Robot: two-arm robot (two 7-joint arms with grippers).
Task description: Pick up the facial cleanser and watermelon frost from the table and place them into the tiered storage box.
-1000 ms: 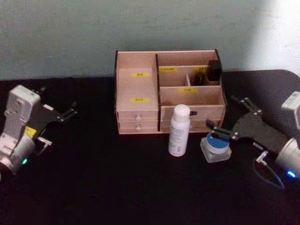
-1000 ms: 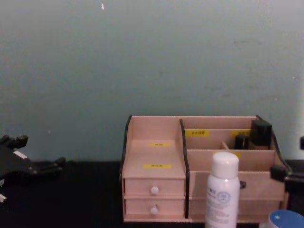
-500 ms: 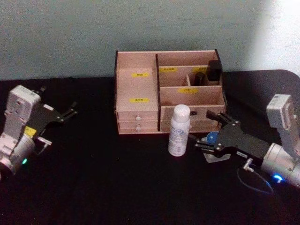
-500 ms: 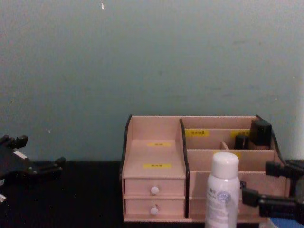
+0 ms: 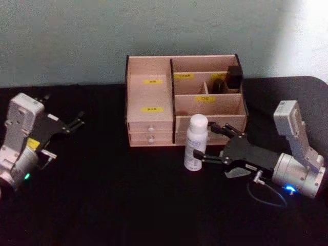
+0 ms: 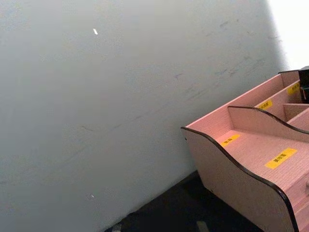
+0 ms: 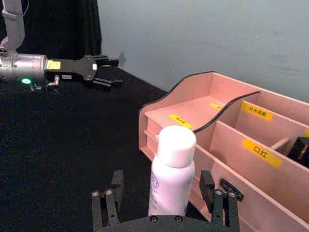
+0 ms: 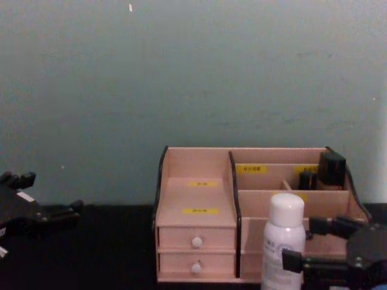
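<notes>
In the head view the left gripper [image 5: 80,119] is at the left side of the black table [image 5: 123,205]. It sits at about nine o'clock from the storage box [image 5: 151,95], well apart from it, with its tips aimed toward two o'clock. Its fingers are spread and hold nothing, and the chest view shows the left gripper [image 8: 51,193] low at that view's left edge.

The storage box stands at twelve o'clock on the table, close to the wall [image 5: 61,41]. It is pale wood with dark side edges, yellow labels and two white-knobbed drawers [image 5: 150,132] at its lower left. Its rear right compartment holds a black block [image 5: 234,77] and, just beside it, a small dark bottle [image 5: 219,85].

The white bottle [image 5: 195,143] stands upright on the table at six o'clock from the box's middle, just in front of the right half's front wall. Whether it touches the wood cannot be told.

The right gripper [image 5: 204,139] reaches in from four o'clock and points toward ten o'clock. Its fingers are spread wide, one on each side of the bottle. In the right wrist view the bottle [image 7: 171,179] stands between them with a gap on either side, so nothing is clamped.

At the bottle's four o'clock a small pale thing [image 5: 234,173] shows from under the gripper's body. It is mostly hidden, and what it is cannot be told.
</notes>
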